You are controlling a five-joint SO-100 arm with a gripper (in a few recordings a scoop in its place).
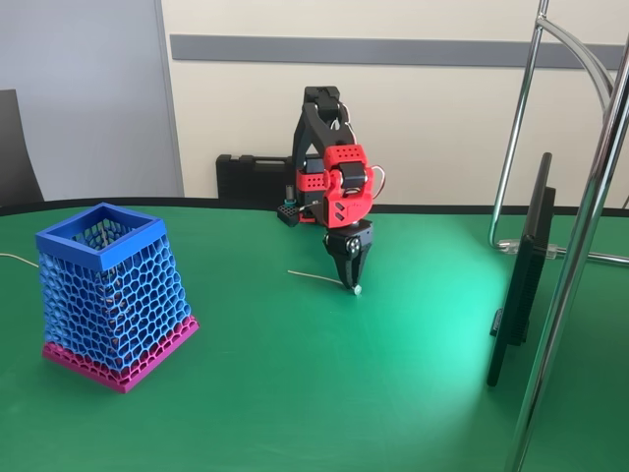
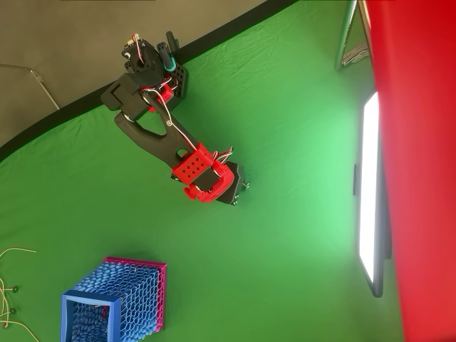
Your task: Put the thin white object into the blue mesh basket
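Thin white object (image 1: 319,278) lies flat on the green table (image 1: 393,393), well to the right of the blue mesh basket (image 1: 110,295) in the fixed view, with its knob end at the fingertips of the gripper (image 1: 351,282). I see the fingers pointing down and drawn close at that end, but I cannot tell whether they actually pinch it. The cloth is plain green felt under a cream wall (image 1: 423,108) with a grey strip. From overhead, the arm's red wrist covers the stick, and I get the basket (image 2: 114,303) near the bottom edge. Open felt separates it from the gripper; a dark monitor (image 1: 521,280) and chrome stand (image 1: 575,265) stand further right.
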